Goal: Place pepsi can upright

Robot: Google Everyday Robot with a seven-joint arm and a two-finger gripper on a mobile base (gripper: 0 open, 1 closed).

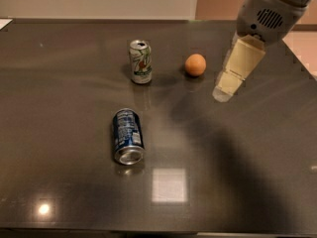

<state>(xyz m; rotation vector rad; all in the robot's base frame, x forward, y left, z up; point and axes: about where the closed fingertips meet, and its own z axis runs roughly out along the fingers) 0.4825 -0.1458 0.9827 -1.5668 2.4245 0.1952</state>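
Observation:
The pepsi can (pixel 128 134) is dark blue and lies on its side on the dark table (pixel 237 182), left of centre, with one silver end facing the front edge. My gripper (pixel 226 87) hangs above the table at the upper right, below the grey wrist housing (pixel 265 14). It is well to the right of the can and farther back, apart from it, and holds nothing that I can see.
A white and green can (pixel 140 61) stands upright behind the pepsi can. An orange round fruit (pixel 195 64) lies to its right, just left of the gripper. The table's right edge runs down from the far right corner.

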